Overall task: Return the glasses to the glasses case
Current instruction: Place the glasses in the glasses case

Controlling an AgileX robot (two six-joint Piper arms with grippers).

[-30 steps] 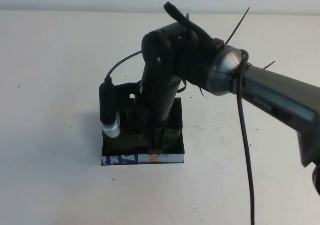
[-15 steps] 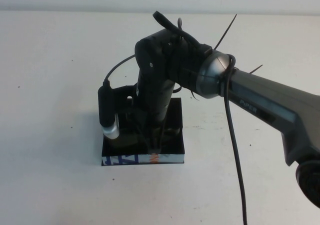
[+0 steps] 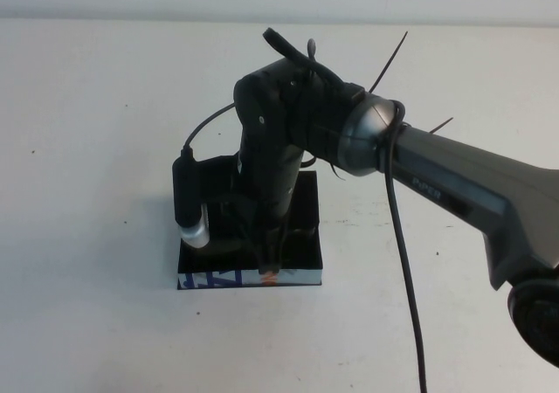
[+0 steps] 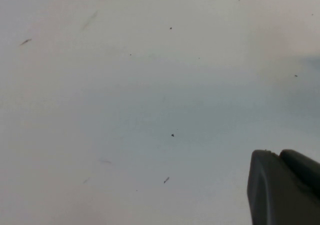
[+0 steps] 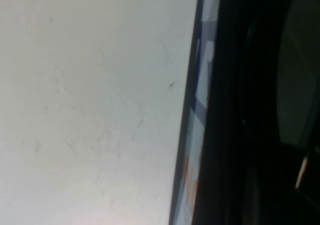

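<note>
The dark thick-rimmed glasses (image 5: 295, 85) lie inside the matte black rectangular glasses case (image 3: 301, 253) — only a lens shows, in the right wrist view. The right gripper (image 3: 269, 258) has sunk slightly lower into the case over the last second; its fingers are nearly shut. We judge placement nearly complete. The left gripper (image 4: 285, 185) hovers over bare white table (image 4: 125, 95) — fully shut.

The right end effector (image 3: 269, 258) sits over the glasses case (image 3: 301, 269) on the table (image 3: 87, 148).
</note>
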